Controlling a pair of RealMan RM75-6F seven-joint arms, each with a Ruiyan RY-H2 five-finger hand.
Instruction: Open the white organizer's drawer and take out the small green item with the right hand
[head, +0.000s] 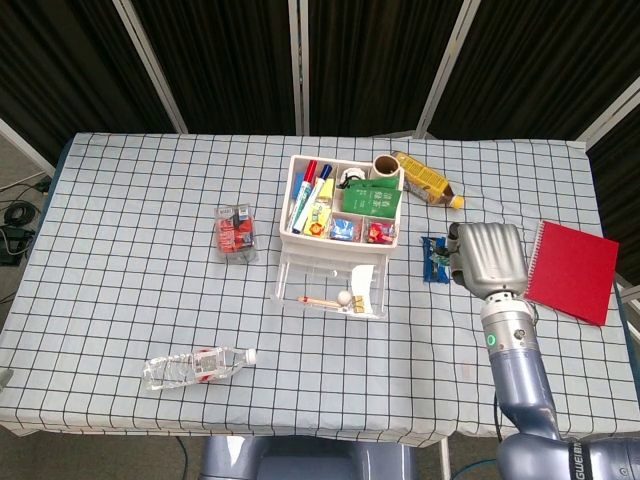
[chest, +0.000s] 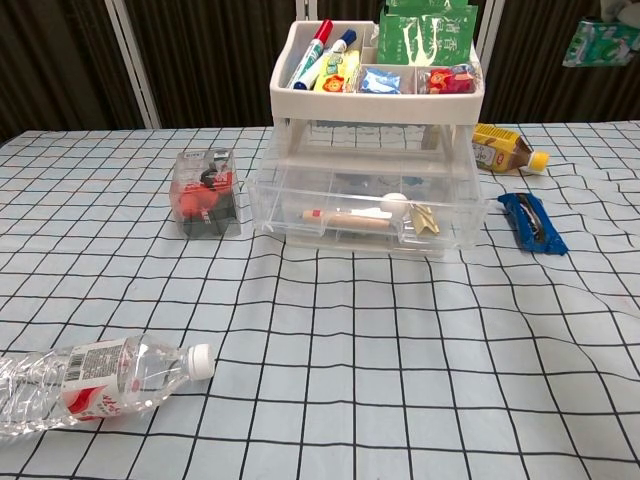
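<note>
Now the right hand is raised to the right of the white organizer, above the blue snack bar. It grasps the small green item, which is in the air, clear of the table. The drawer stands pulled out. The left hand is not visible.

head view high, looking down at whole table; chest view low, close, facing organizer; both share organizer.
</note>
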